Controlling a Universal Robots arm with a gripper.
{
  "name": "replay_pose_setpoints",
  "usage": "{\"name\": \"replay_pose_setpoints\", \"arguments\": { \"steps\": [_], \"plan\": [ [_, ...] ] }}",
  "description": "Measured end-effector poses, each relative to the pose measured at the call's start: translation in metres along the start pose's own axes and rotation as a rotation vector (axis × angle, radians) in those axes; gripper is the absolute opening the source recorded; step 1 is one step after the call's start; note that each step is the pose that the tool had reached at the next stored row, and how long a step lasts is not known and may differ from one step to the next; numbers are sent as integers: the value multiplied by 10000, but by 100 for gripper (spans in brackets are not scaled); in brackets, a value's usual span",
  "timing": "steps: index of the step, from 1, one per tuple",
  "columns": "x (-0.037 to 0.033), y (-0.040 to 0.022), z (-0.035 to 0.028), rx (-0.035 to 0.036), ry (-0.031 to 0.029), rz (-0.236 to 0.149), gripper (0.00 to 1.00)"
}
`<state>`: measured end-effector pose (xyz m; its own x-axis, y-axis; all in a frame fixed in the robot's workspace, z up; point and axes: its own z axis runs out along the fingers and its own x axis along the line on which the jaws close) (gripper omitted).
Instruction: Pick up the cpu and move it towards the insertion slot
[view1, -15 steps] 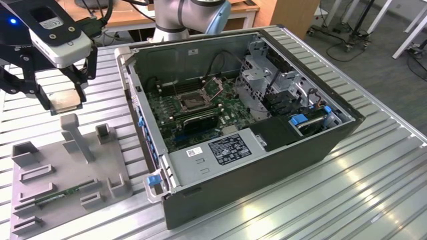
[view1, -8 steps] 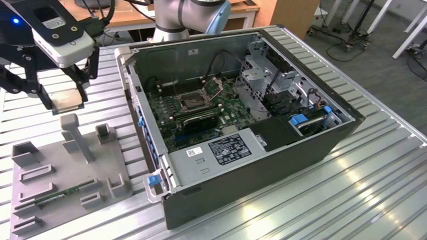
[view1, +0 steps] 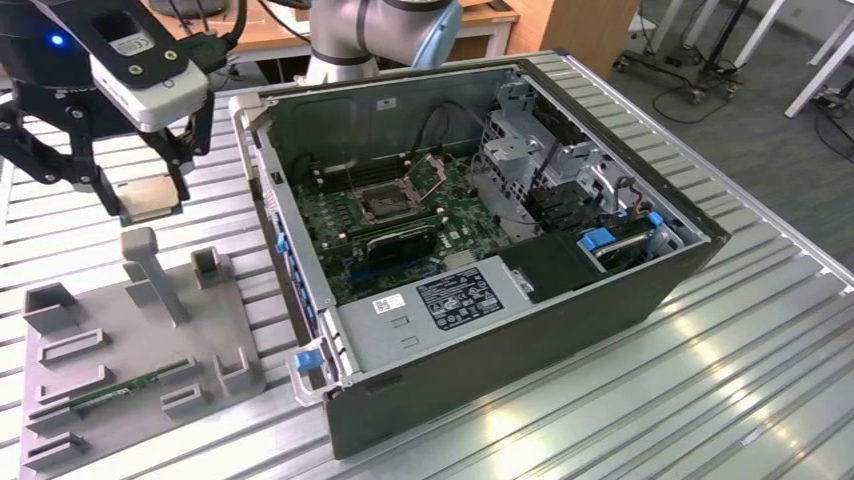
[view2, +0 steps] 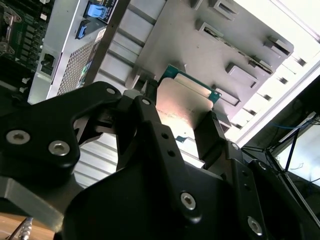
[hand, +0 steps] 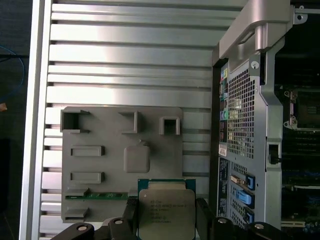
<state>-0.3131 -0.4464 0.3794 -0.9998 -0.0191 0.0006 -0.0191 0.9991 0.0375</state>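
The cpu (view1: 147, 197) is a flat square chip with a pale metal face, held in the air at the exterior view's left. My gripper (view1: 143, 206) is shut on it, one black finger on each side. Both wrist views show the cpu (hand: 166, 209) (view2: 182, 100) clamped between the fingers (hand: 204, 216) (view2: 207, 134). It hangs above the far edge of a grey fixture plate (view1: 127, 340), outside the open computer case (view1: 534, 300). The insertion slot (view1: 390, 202) is a square socket with a silver frame on the green board inside the case, to the exterior view's right of the cpu; it also appears as the insertion slot (hand: 304, 107).
The case's metal wall (view1: 274, 215) stands between the cpu and the socket. The fixture plate (hand: 120, 150) carries raised holders, a tall post (view1: 150, 268) and a green memory stick (view1: 127, 387). Drive cages and cables (view1: 561, 180) fill the case's far side. Everything rests on a ribbed metal table (view1: 747, 370).
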Motion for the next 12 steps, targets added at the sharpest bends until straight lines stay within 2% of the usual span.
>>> {"name": "replay_pose_setpoints", "arguments": {
  "steps": [12],
  "plan": [
    [-196,-4,0,0,0,0,55]
  ]
}}
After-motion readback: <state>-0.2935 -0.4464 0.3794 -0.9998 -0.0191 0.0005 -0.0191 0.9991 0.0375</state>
